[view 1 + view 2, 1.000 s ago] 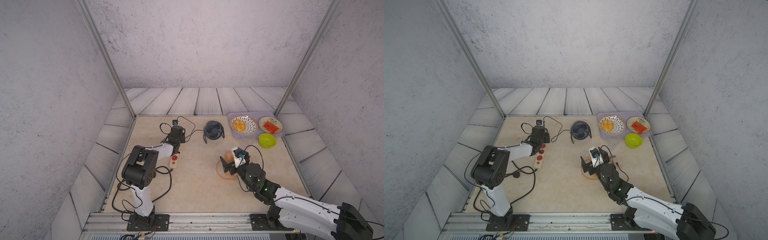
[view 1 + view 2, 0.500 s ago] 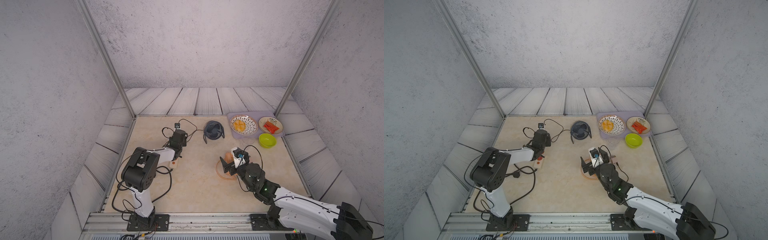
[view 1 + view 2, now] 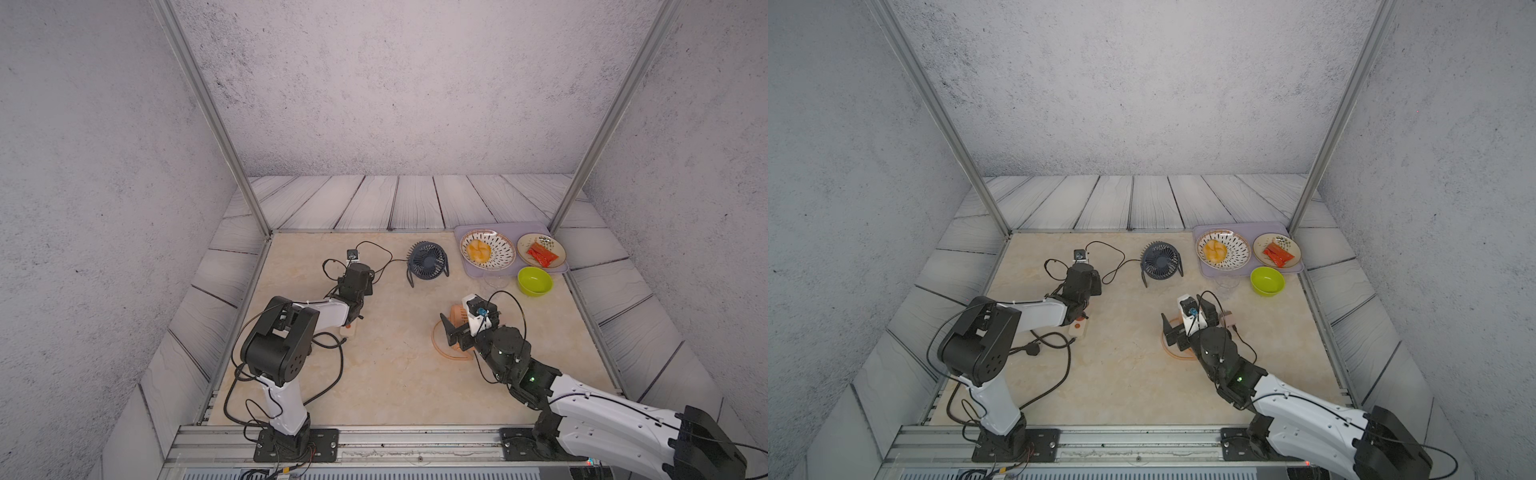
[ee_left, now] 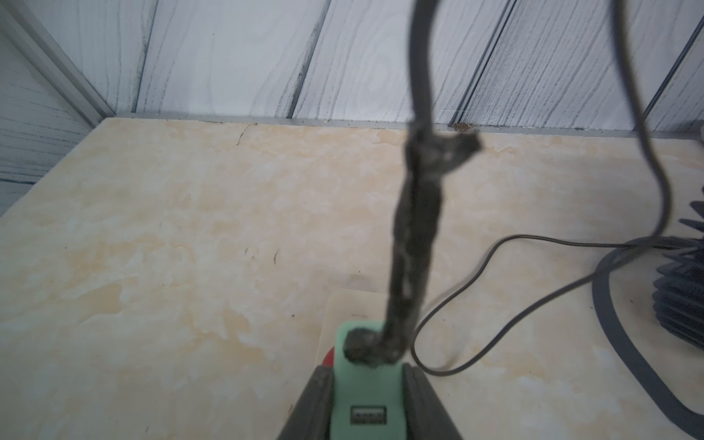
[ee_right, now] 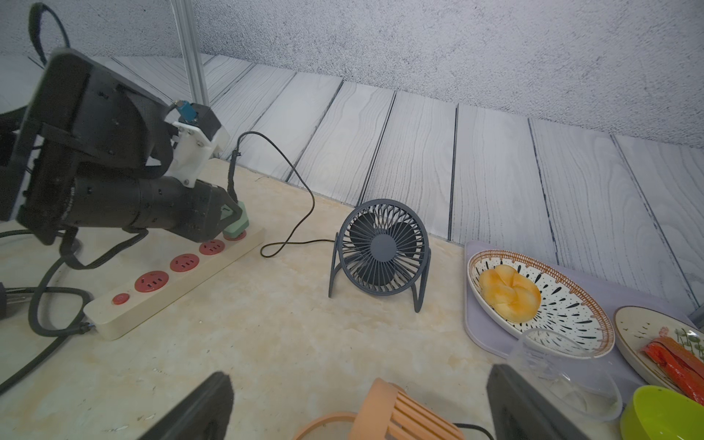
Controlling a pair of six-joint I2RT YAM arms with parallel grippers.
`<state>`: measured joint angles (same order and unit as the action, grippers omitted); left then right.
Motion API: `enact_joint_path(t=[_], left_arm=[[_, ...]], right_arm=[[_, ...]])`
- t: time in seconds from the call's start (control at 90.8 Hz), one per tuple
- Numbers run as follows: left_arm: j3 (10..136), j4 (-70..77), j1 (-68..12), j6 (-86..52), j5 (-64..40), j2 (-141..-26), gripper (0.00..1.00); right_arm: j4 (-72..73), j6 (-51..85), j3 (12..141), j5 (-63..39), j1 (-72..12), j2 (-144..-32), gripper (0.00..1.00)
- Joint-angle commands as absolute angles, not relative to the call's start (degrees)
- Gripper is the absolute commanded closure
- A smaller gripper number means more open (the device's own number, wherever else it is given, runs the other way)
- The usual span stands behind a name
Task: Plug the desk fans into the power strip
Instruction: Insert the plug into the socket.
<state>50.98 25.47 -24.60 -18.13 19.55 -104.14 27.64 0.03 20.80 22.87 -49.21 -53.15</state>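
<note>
Cream-white plastic power strip (image 5: pixel 179 272): flat on the beige counter (image 5: pixel 285 343) beside the left arm, red sockets up
Mint-green plug block (image 5: pixel 240 228): at the end socket, judged mid-insertion
Left claw (image 5: pixel 228 215): partly closed, pinching the plug block to steer it down
Dark-blue wire-cage desk fan (image 5: pixel 381 251): upright near the strip, cord (image 5: pixel 301 190) slack
Right claw (image 5: pixel 356 404): spread wide, empty, above an orange fan (image 5: pixel 396 417)

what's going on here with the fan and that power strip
The left gripper is shut on the mint-green USB plug adapter on the black cord of the dark blue desk fan, holding it down on the end socket of the cream power strip. Whether it is fully seated is unclear. The right gripper hangs open above a small orange fan, holding nothing.
</note>
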Motion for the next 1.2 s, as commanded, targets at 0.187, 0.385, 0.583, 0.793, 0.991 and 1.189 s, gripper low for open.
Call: enact_joint_path(t=[0.187,0.385,0.583,0.793,0.991,1.189], left_arm=[[53.68,6.95,-25.02,-22.71,11.6,-112.82,1.0],[55.52,4.18,-27.85,-27.91,7.92,-112.64,1.0],[58.54,1.54,-33.68,-31.64,6.1,-111.29,1.0],[57.46,4.47,-39.66,-31.78,7.87,-113.46,1.0],[59.75,-0.15,-39.34,-24.92,15.74,-115.59,1.0],[66.05,-6.17,-44.25,-21.92,19.87,-121.11,1.0]], right_arm=[[27.4,0.08,21.11,23.98,-49.13,-52.12,0.01],[26.71,-0.46,21.46,24.39,-49.15,-51.44,0.01],[26.06,-0.88,21.66,24.91,-49.19,-50.74,0.01],[24.57,-0.62,21.45,25.4,-49.15,-49.16,0.01],[23.9,-1.31,20.91,25.95,-49.14,-47.81,0.01],[23.85,-0.71,21.01,25.91,-49.14,-47.62,0.01]])
